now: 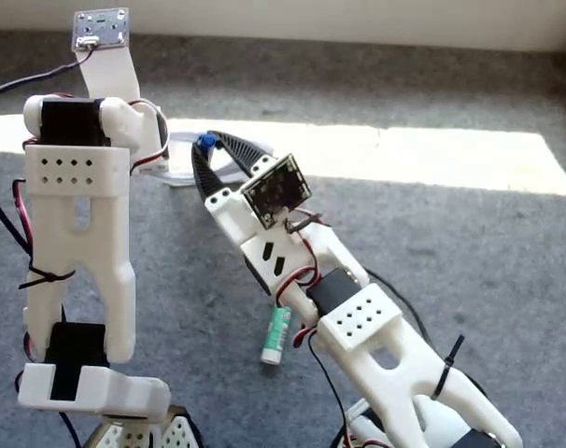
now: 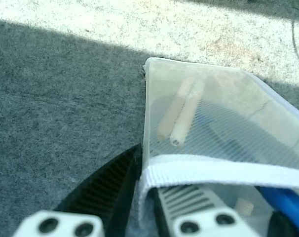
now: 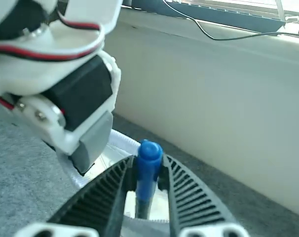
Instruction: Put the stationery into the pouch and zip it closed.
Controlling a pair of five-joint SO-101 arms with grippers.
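The right gripper [image 3: 148, 165] is clamped on a blue plastic pen [image 3: 149, 154], whose rounded end pokes out past the fingertips, close to a translucent mesh pouch [image 2: 213, 123]. In the high view the pouch lies at this gripper's 9 o'clock, where the left gripper [image 2: 147, 173] seems to pinch its white fabric rim [image 2: 213, 170]. Two pale sticks [image 2: 181, 116] lie inside. A green cylindrical tube [image 1: 275, 334] rests on the grey carpet [image 1: 470, 261] at the right gripper's 6 o'clock.
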